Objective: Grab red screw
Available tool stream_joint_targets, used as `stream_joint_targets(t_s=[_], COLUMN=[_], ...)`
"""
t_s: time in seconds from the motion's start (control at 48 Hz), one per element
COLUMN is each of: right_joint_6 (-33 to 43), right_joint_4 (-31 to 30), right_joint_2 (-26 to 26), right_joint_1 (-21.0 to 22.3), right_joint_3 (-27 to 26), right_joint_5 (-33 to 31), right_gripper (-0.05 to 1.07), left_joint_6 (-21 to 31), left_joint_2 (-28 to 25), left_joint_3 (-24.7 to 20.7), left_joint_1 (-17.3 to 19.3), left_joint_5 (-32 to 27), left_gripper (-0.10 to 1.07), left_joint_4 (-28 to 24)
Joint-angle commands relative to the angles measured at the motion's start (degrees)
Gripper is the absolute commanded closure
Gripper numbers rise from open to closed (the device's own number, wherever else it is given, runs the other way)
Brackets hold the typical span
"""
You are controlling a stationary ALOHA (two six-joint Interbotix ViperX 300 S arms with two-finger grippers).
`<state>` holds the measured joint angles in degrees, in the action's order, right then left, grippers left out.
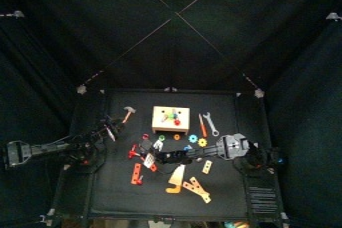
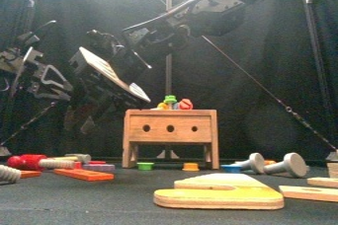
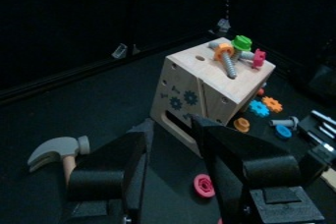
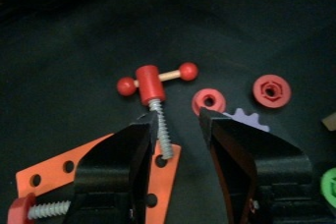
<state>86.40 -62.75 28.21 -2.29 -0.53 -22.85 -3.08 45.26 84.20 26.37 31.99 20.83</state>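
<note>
With the red screw in view, we keep the right gripper near its grey shaft, jaws apart, clear of the orange strip; the left gripper is moving, open

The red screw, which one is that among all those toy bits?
Start at the wooden block in the table's middle, then go to the parts beside it under the right gripper. The red screw lies there by an orange strip: red crossbar head, grey threaded shaft.
</note>
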Motion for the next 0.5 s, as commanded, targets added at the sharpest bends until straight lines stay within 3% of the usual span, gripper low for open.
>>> stream_joint_targets(t_s=[0.0,0.062,0.25,0.354,0.479], right_joint_6=[0.0,0.0,0.9,0.9,0.9], right_joint_4=[-0.2,-0.3,0.0,0.4,0.4], right_joint_2=[-5.6,-7.6,-15.0,-18.7,-21.7], right_joint_1=[0.6,0.4,0.3,0.0,-1.0], right_joint_3=[0.9,2.9,11.4,15.6,19.2], right_joint_5=[-1.1,-2.1,-5.7,-7.8,-9.1], right_gripper=[0.25,0.25,0.25,0.25,0.25], left_joint_6=[0.0,0.1,0.3,0.3,0.3], left_joint_2=[0.0,0.2,1.0,1.0,1.0], left_joint_3=[-1.0,-1.6,-5.0,-7.2,-9.1], left_joint_1=[-0.1,-1.7,-15.7,-22.1,-27.3], left_joint_5=[-0.5,-2.1,-12.4,-18.1,-23.5], left_gripper=[0.2,0.2,0.2,0.2,0.2], left_joint_4=[-1.5,-3.7,-12.1,-11.5,-9.6])
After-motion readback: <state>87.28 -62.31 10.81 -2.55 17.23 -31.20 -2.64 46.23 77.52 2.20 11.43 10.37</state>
